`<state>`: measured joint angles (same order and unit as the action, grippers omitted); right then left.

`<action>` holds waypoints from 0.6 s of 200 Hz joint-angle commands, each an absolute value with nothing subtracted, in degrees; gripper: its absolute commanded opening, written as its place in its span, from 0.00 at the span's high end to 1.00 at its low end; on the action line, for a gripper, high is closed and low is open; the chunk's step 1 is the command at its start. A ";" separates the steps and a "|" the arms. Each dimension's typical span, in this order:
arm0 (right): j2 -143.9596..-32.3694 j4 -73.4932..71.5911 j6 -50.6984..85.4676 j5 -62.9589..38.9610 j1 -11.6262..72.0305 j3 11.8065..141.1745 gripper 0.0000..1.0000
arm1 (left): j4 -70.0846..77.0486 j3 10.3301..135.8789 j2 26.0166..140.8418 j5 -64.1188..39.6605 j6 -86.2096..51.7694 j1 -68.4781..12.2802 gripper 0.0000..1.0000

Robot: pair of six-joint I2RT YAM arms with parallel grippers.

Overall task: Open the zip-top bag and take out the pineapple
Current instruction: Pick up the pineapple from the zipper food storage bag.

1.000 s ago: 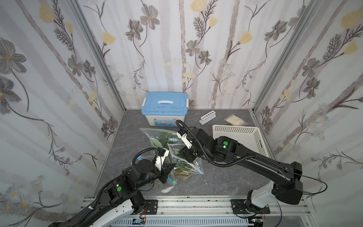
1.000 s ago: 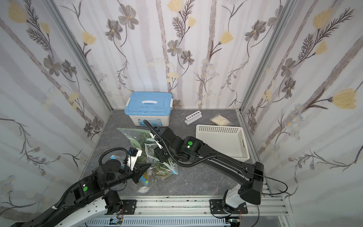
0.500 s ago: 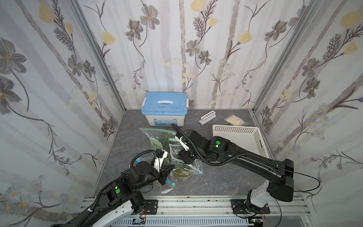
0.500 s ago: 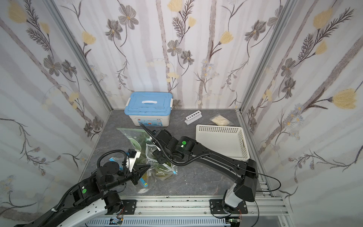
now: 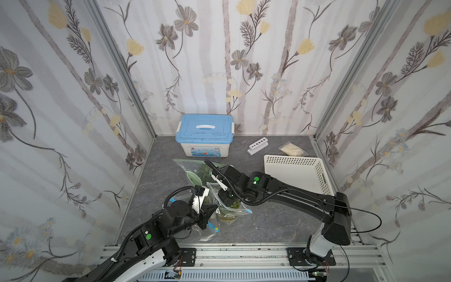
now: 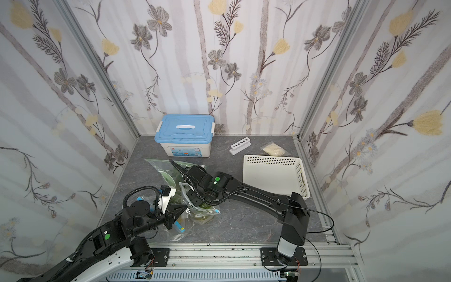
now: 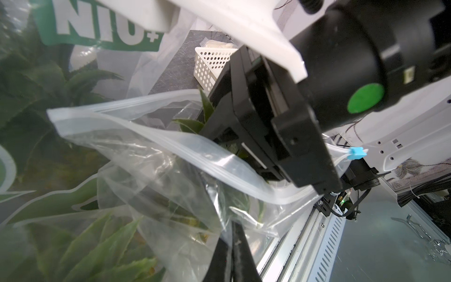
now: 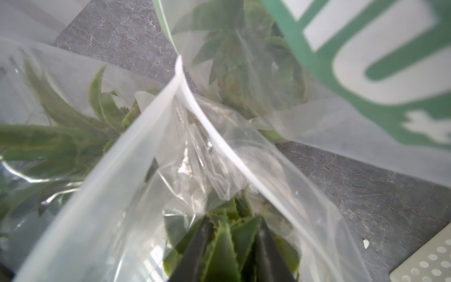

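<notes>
The clear zip-top bag [image 5: 230,213] [image 6: 203,214] lies near the table's front, its mouth gaping and its blue slider [image 7: 356,153] at one end of the rim. The pineapple is inside; its green crown leaves [image 8: 223,246] [image 7: 191,124] show at the mouth. My right gripper [image 8: 234,224] [image 5: 225,199] reaches into the mouth and is shut on those leaves. One side of the bag's film [image 7: 170,156] is pinched in my left gripper [image 7: 231,225] [image 5: 212,210], which is shut on it from the left.
A second bag with green print [image 5: 195,171] holds another leafy fruit just behind. A third bag [image 5: 211,229] lies at the front under my left arm. At the back stand a blue-lidded box [image 5: 205,136], a tube rack [image 5: 258,145] and a small pouch [image 5: 291,149]. A white basket [image 5: 317,175] sits right.
My right gripper has moved left and down into the bag's mouth, and its jaws have closed on the crown leaves. The left gripper still grips the film.
</notes>
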<state>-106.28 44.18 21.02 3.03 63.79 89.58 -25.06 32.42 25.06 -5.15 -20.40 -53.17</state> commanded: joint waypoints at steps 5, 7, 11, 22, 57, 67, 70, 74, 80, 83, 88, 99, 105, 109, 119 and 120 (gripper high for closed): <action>-105.34 49.96 22.21 0.37 64.33 89.48 0.96 | -22.92 32.77 25.59 -4.57 -20.13 -53.22 1.00; -105.15 50.00 22.21 0.49 64.40 89.58 0.97 | -22.87 32.78 25.62 -4.57 -20.13 -53.18 1.00; -104.76 50.12 22.28 0.76 64.50 89.89 0.99 | -22.78 32.85 25.74 -4.42 -20.13 -53.17 1.00; -103.39 50.60 22.41 1.22 64.68 90.71 1.00 | -22.34 33.03 26.21 -4.25 -20.05 -53.24 1.00; -99.28 52.31 22.41 1.72 65.08 93.77 1.00 | -20.91 34.47 29.00 -4.40 -19.12 -53.17 1.00; -98.20 53.09 22.41 2.48 65.20 94.83 1.00 | -20.26 34.89 30.06 -4.99 -18.86 -53.17 1.00; -97.87 53.27 22.37 2.73 65.21 95.10 1.00 | -20.08 35.06 30.47 -5.23 -18.81 -53.17 1.00; -97.45 53.59 22.41 3.07 65.20 95.43 1.00 | -19.86 35.34 30.97 -5.50 -18.81 -53.22 1.00; -96.73 53.92 22.48 3.70 65.23 95.89 1.00 | -19.55 35.65 31.77 -5.75 -18.80 -53.19 0.98; -96.35 54.15 22.50 4.07 65.19 96.08 1.00 | -19.31 35.79 32.13 -5.83 -18.81 -53.18 0.94; -95.90 54.54 22.50 4.71 65.21 96.44 1.00 | -18.92 35.94 32.74 -6.01 -18.81 -53.17 0.84; -94.75 55.28 22.59 6.26 65.13 97.19 1.00 | -17.46 35.88 33.55 -7.30 -18.85 -53.17 0.63; -94.21 55.60 22.52 6.98 65.12 97.52 1.00 | -16.27 35.74 33.79 -8.26 -18.94 -53.18 0.57; -93.87 55.84 22.53 7.49 65.02 97.79 1.00 | -15.42 35.61 33.90 -8.82 -19.06 -53.17 0.53; -93.12 56.24 22.37 9.03 65.08 98.61 1.00 | -13.37 35.32 33.95 -9.80 -19.40 -53.17 0.51; -93.05 56.24 22.35 9.22 65.02 98.70 1.00 | -13.15 35.24 33.89 -9.87 -19.41 -53.17 0.51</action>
<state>-94.65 57.04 21.63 4.45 65.12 96.84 -19.75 35.38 33.67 -6.52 -19.49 -53.19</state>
